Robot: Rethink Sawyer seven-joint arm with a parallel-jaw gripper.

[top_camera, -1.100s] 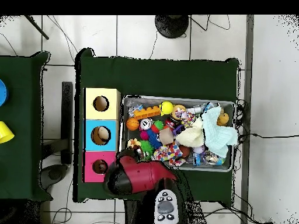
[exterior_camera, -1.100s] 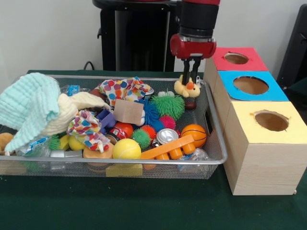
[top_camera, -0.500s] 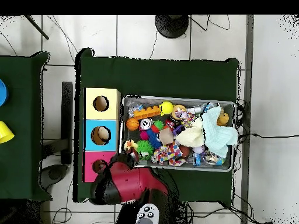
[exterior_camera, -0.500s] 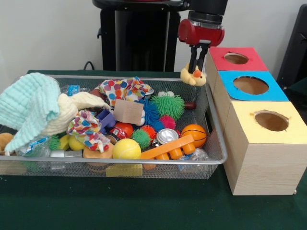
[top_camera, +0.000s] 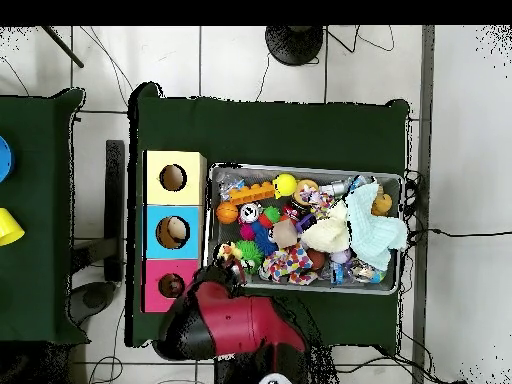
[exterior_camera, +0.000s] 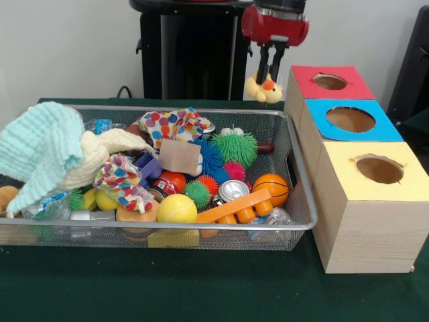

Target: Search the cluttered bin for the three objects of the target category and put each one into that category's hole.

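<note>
My gripper (exterior_camera: 267, 75) hangs at the top of the front view, shut on a small yellow plush duck (exterior_camera: 263, 89). The duck dangles in the air above the back right corner of the wire bin (exterior_camera: 303, 176), just left of the red box's hole (exterior_camera: 330, 82). In front of that box stand the blue hole (exterior_camera: 350, 119) and the yellow hole (exterior_camera: 379, 169). From overhead the red arm (top_camera: 232, 322) covers most of the gripper, and the duck shows just past the fingertips, beside the pink-red box (top_camera: 170, 285); a tan object lies inside the blue box (top_camera: 174, 231).
The bin is packed: an orange basketball (exterior_camera: 271, 188), a yellow ball (exterior_camera: 177, 209), a green spiky ball (exterior_camera: 235, 147), a can (exterior_camera: 234, 190), an orange brick (exterior_camera: 236, 206), a wooden block (exterior_camera: 179, 156), a mint cloth (exterior_camera: 40, 151) and a spotted cloth (exterior_camera: 175, 125).
The gripper has risen with the duck, lifting it out of the bin's back right corner to well above the rim. The bin's other contents have not shifted.
</note>
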